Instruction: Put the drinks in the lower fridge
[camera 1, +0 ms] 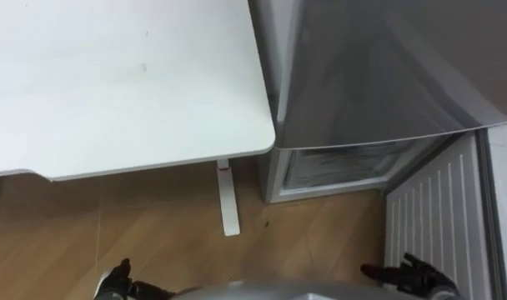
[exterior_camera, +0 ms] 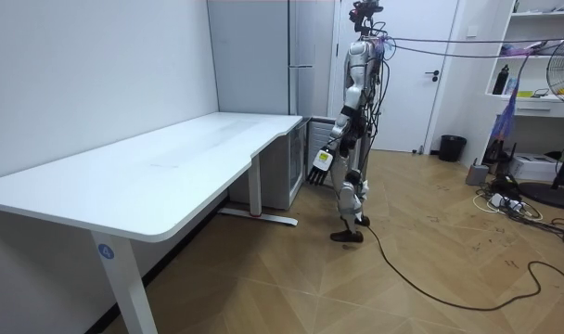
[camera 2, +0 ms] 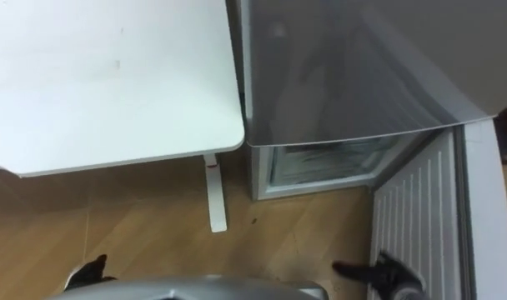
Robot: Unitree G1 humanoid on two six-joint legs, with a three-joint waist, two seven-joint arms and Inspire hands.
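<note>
— Two robot hands hang low over the wooden floor: the left robot hand below the bench edge, the right robot hand beside the open white door.
— Grasping anything?
— No, both released, fingers straight and loose.
— And the drinks?
— Can't tell where they are. Robot stands facing the grey fridge, bench just beside it on the left, lower fridge compartment standing open.
</note>
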